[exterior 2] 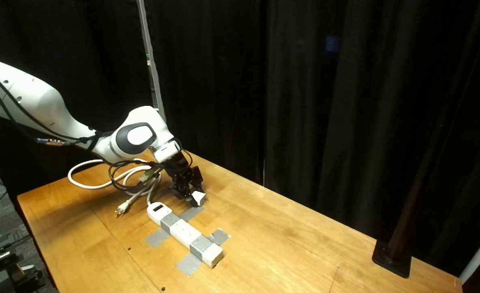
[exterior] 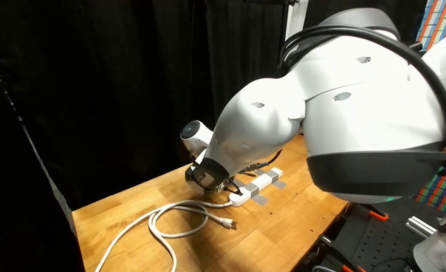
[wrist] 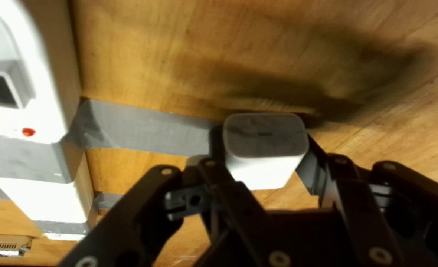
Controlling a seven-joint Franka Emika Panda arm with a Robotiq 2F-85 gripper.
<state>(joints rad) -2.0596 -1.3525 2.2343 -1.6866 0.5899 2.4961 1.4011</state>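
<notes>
A small white block with rounded corners, resembling a power adapter, sits between the fingers of my gripper in the wrist view. A dark finger lies against each side of it, so the jaws look shut on it. In an exterior view the white adapter shows at the fingertips, low over or on the tabletop; which of these I cannot tell. Beside it lies a white power strip, with its switch end nearest the gripper. My arm hides the adapter and the fingers in an exterior view where the power strip also appears.
Grey tape straps the strip to the wooden table. A looped white cord ends in a plug near the strip. A dark stand is at the table's far end. Black curtains hang behind.
</notes>
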